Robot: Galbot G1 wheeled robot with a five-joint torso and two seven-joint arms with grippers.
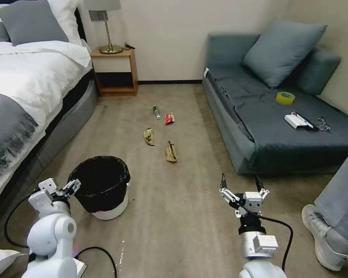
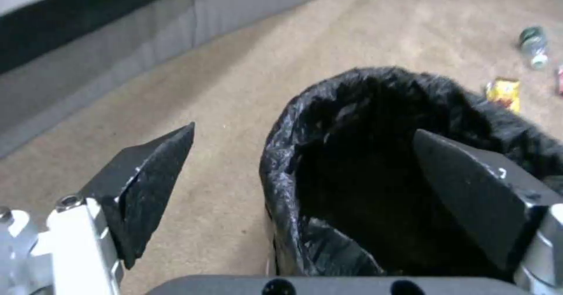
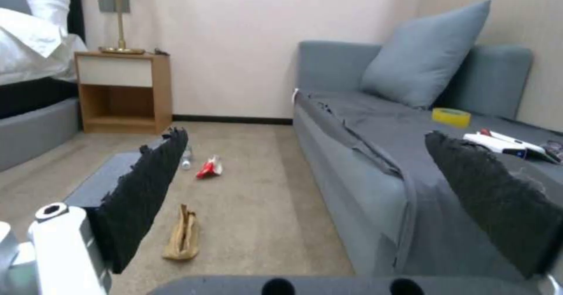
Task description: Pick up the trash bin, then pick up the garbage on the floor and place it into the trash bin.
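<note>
Left gripper [image 2: 302, 185] hovers at the bin [image 1: 104, 187], jaws wide astride its near rim: nothing is in hand, and next calls for closing on that rim. Garbage [image 1: 160, 133] lies on the carpet beyond. Right gripper [image 1: 241, 189] waits, jaws wide. Only the left wrist view shows the straddle.

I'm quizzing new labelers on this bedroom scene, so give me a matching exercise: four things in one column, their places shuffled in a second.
Things:
1. trash bin
2. yellow tape roll
3. lamp
4. brown paper packet

Places:
A. on the nightstand
B. on the sofa seat
C. flat on the carpet, mid-floor
D. on the floor at the open left pincer

Pairs: 1-D, 2-B, 3-A, 4-C
</note>
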